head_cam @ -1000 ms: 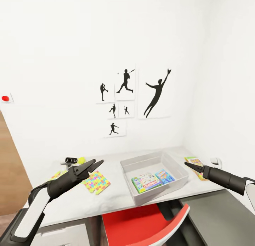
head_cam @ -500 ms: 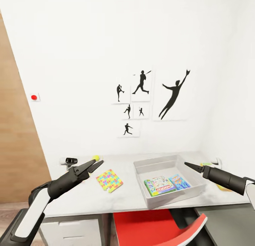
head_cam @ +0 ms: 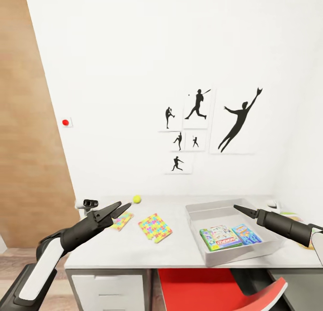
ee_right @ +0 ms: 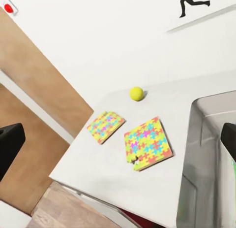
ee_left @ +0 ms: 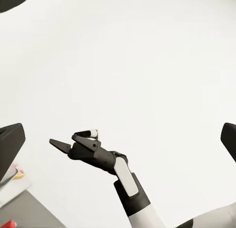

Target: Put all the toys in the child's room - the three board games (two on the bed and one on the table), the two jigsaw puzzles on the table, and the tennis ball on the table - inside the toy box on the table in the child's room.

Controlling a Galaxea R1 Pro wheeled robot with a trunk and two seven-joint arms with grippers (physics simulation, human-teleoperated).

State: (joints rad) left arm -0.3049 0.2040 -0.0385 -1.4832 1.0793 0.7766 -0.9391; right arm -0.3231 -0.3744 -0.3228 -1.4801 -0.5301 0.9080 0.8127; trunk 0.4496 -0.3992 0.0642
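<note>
Toy box [head_cam: 197,211] is sitting on the table [head_cam: 134,252] toward its right end, near the front edge, light grey with sloping walls; inside it two board games are lying flat side by side — the green-white-red Monopoly box [head_cam: 220,237] and the smaller blue box [head_cam: 246,233] to its right, touching or nearly so. A third board game [head_cam: 294,218], yellow-green, is peeking out at the table's far right end, mostly hidden behind the right arm. Two jigsaw puzzles are lying flat on the pale top left of the box: the larger jigsaw sheet [head_cam: 154,227] [ee_right: 147,144] is sitting mid-table, just beside the box's left wall but apart from it; the smaller jigsaw sheet [head_cam: 121,220] [ee_right: 105,126] is lying farther left, partly behind the left gripper's tips in the head view. Tennis ball [head_cam: 137,198] [ee_right: 136,93] is resting near the table's back edge, behind both sheets and apart from them. Left gripper [head_cam: 121,209] is hovering over the table's left part with its fingers spread apart, holding nothing. Right gripper [head_cam: 238,208] [ee_left: 73,141] is hovering above the box's back-right area; its tips are looking pressed together in the head view, but the left wrist view is showing them spread wide apart. A red chair [head_cam: 211,288] is tucked under the front edge, and black baseball silhouettes [head_cam: 211,123] are hanging on the white wall behind.
</note>
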